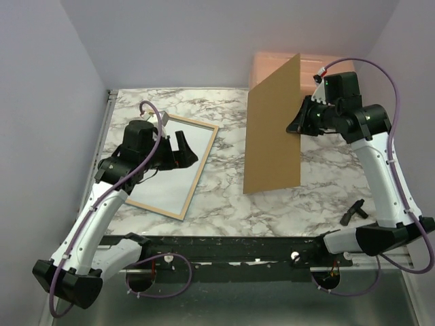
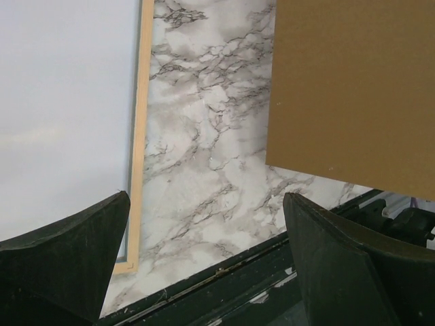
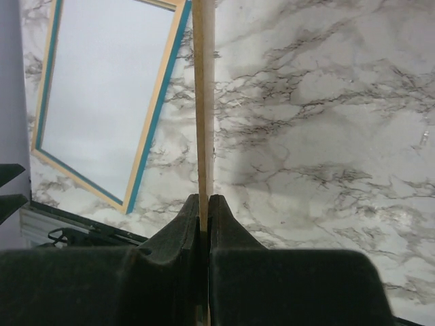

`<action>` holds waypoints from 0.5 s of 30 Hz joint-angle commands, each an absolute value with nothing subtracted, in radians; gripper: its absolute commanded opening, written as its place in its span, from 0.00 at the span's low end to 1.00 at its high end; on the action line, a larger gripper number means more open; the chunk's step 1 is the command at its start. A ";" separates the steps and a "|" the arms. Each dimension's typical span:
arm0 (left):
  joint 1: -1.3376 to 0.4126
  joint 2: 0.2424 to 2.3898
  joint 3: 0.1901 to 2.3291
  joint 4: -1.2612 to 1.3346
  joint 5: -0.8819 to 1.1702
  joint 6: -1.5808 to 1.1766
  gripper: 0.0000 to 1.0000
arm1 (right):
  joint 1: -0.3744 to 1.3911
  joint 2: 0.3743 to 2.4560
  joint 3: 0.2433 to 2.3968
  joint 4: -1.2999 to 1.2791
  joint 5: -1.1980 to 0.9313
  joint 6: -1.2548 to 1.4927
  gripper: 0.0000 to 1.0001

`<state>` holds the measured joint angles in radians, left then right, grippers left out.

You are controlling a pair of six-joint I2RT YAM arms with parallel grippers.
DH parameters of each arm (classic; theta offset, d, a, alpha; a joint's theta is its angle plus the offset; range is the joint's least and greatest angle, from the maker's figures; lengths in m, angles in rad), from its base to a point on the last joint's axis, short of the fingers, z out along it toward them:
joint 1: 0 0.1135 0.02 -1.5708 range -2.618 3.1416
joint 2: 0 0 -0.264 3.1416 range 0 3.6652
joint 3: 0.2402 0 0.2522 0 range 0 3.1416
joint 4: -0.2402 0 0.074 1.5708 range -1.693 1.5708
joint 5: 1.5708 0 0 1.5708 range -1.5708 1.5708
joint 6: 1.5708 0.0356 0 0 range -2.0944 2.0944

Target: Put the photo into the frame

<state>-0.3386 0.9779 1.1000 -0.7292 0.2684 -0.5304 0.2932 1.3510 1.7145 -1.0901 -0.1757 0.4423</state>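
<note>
One frame (image 1: 202,168), flat on the table at left-centre of the top view, skewed, pale wood side up with a blue outer edge showing in the right wrist view. One pale sheet (image 1: 170,185) fills it. This is possibly the photo lying face down, but I can't tell because no print is visible.

One brown board (image 1: 275,129) is held upright at upper right, its bottom edge clear of the table. One peach box (image 1: 272,64) sits behind it at the top. One small black item (image 1: 355,212) lies at lower right, too small to identify.

There are two arms. The left gripper (image 2: 206,204) is over the frame's right part, fingers spread wide and holding nothing. The right gripper (image 3: 204,200) is pinched tight on the brown board's right edge.

The surface is a white marble-pattern table (image 1: 224,197) with grey veins and a black rail along the bottom edge. Plain pale walls (image 1: 204,41) enclose it at the left, top and right.
</note>
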 commanded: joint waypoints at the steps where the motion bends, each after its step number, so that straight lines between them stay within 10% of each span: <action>1: -0.408 1.017 1.143 -0.760 0.175 -0.543 0.98 | 0.293 1.427 1.890 -1.288 -0.128 0.361 0.00; 15: -0.550 1.139 1.214 -0.699 0.206 -0.602 0.99 | 0.368 1.465 1.751 -1.324 -0.024 0.380 0.00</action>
